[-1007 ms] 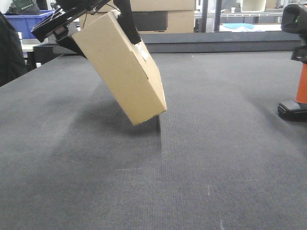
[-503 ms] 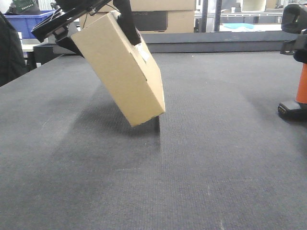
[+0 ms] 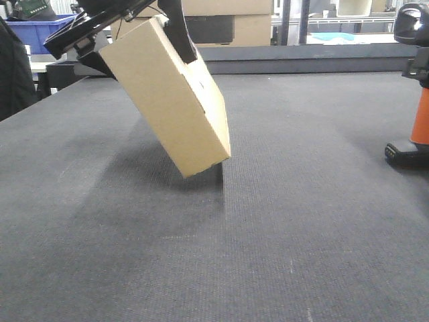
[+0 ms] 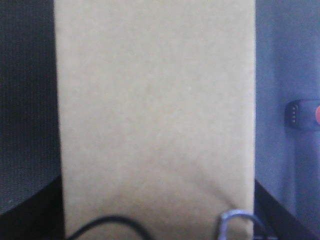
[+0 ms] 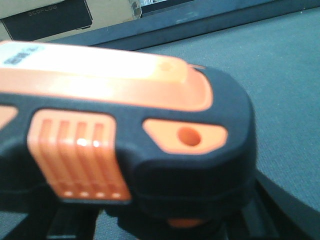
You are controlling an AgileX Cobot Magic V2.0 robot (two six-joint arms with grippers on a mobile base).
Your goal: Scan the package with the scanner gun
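We saw the plain tan rectangular cardboard package (image 3: 171, 100) held above the left part of the dark grey textured table mat (image 3: 268, 235), tilted steeply with its upper end toward the left and its lower corner pointing down at the mat. Its shadow lay right beneath that corner, and we could not tell whether the corner touched the surface or hung just off it. The black left gripper (image 3: 137, 50) pinched the package at its upper end, with one dark finger (image 3: 179, 30) on the far side and the other on the near left side. In the left wrist view the broad tan face filled the middle of the picture.

The scanner gun (image 3: 421, 114), with its black head, bright orange handle and flat black base, stood at the far right edge, well apart from the package, its base on the mat. A black part of the right gripper (image 3: 417, 67) sat against the gun just below the head. In the right wrist view the orange and black body was very close and blurred, so we could not tell whether those jaws were clamped on it or merely around it.

Behind the table stood larger cardboard boxes with a dark panel (image 3: 251, 27) and a blue plastic bin (image 3: 40, 30).
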